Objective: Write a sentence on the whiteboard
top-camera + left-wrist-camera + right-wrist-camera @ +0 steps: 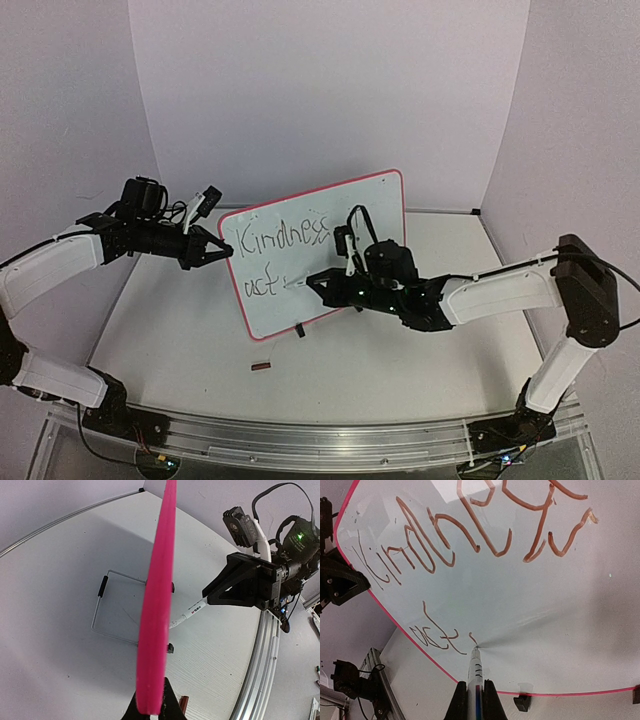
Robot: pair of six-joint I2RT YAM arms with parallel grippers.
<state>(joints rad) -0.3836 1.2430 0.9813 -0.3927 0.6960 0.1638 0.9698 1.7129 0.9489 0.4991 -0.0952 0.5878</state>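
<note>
The whiteboard (362,215) stands tilted on the table, white with a red rim. The sentence (275,238) reads "Kindness", with "act" and a fresh short stroke on the line below. My left gripper (224,250) is shut on the board's left edge; in the left wrist view the pink rim (157,605) runs up from between its jaws (151,711). My right gripper (475,702) is shut on a white marker (475,672). The marker's tip touches the board just right of "act" (437,637). From above, the right gripper (322,281) sits in front of the board's lower middle.
A small dark red marker cap (261,366) lies on the table in front of the board. Black clip feet (522,703) hold the board's bottom rim, and a wire stand (107,607) sits behind it. An aluminium rail (320,440) runs along the near edge, and walls enclose the other sides.
</note>
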